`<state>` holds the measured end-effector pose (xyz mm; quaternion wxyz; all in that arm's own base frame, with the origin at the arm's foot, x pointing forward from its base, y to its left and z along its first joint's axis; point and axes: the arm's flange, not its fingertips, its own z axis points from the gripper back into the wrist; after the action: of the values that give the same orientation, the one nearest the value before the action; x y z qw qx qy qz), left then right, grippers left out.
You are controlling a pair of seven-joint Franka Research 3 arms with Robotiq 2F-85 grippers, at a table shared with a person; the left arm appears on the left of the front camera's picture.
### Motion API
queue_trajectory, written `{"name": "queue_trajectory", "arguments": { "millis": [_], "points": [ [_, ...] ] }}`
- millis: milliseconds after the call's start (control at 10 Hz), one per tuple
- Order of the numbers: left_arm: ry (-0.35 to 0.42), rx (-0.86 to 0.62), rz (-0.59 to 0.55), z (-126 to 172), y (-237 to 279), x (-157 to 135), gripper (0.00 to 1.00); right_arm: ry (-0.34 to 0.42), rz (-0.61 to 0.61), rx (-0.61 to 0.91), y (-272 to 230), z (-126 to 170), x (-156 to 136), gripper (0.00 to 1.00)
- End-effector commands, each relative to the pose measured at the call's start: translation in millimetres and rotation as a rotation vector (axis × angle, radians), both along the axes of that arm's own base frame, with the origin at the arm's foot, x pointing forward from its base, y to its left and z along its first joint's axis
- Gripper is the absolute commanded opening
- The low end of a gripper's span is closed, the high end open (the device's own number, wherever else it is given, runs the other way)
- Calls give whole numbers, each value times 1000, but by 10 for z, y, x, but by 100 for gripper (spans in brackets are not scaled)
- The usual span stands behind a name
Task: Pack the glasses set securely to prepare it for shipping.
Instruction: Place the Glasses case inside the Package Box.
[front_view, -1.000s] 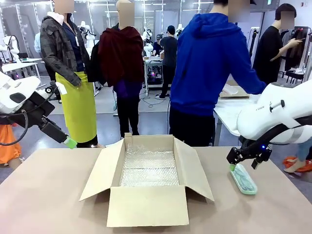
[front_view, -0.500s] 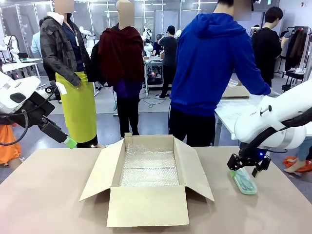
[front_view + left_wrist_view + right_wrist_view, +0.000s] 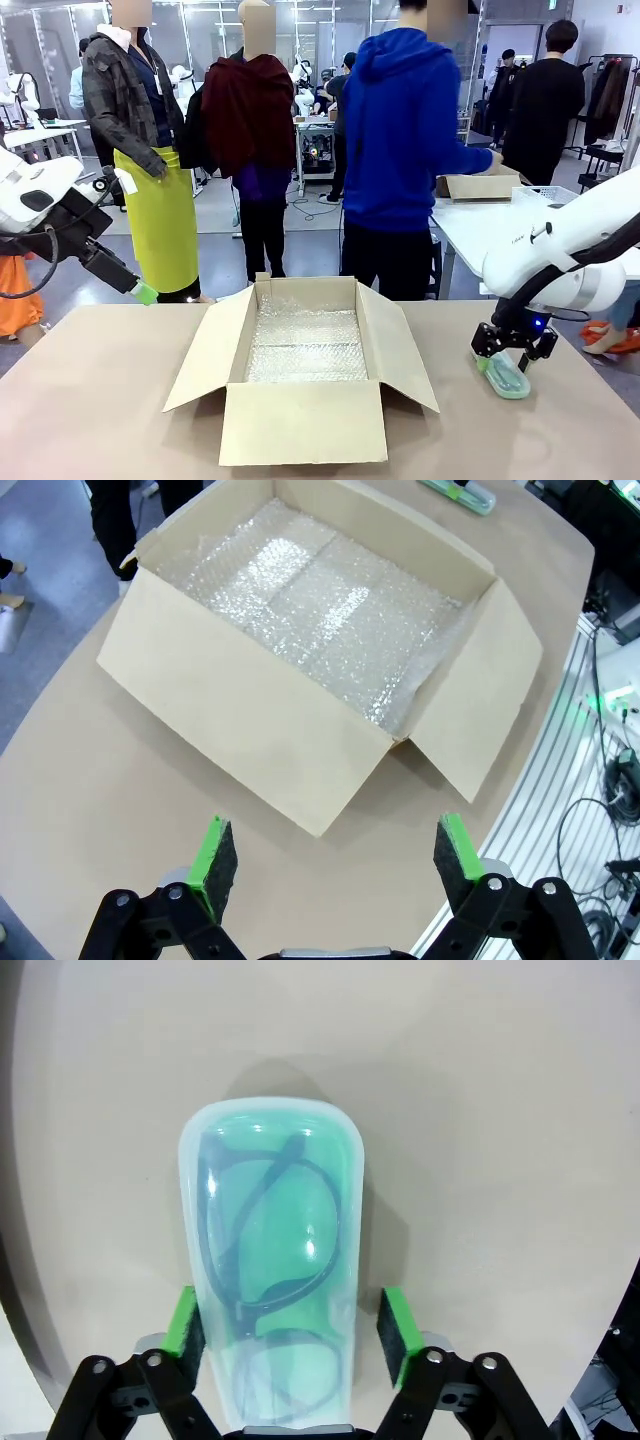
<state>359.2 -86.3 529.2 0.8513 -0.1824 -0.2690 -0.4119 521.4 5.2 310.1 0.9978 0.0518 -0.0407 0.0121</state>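
Note:
The pale mint-green case (image 3: 510, 381) lies flat on the table right of the box, with dark-framed glasses showing through its lid. My right gripper (image 3: 506, 358) is down over its far end and open. In the right wrist view the mint case (image 3: 272, 1250) sits between the green pads (image 3: 392, 1322), with a thin gap on the right side. My left gripper (image 3: 140, 290) hangs open above the table's far left edge. In its wrist view the left gripper (image 3: 335, 852) holds nothing and the mint case (image 3: 460, 492) shows far off. The pink case is out of view.
An open cardboard box (image 3: 300, 425) lined with bubble wrap (image 3: 305, 345) stands mid-table, flaps spread to both sides. A person in a blue hoodie (image 3: 405, 150) stands beyond the far edge, turned towards another table. Bare tabletop lies left of the box.
My right gripper has dropped lower onto the mint case. The person in blue has shifted left and turned. The left arm has not moved.

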Motion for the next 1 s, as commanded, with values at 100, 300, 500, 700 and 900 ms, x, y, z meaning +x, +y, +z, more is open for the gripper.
{"name": "queue_trajectory", "arguments": {
  "millis": [100,300,500,700,900],
  "points": [
    [-4,-3,-21,18,26,8,100,16,-25,17,39,-17,56,64],
    [-4,-3,-21,18,26,8,100,11,-25,14,57,43,31,44],
    [-4,-3,-21,18,26,8,100,-31,17,4,129,410,-91,34],
    [-4,-3,-21,18,26,8,100,-57,202,-11,310,963,-252,34],
    [-4,-3,-21,18,26,8,100,-21,432,-70,566,1386,-331,34]
  ]
}}
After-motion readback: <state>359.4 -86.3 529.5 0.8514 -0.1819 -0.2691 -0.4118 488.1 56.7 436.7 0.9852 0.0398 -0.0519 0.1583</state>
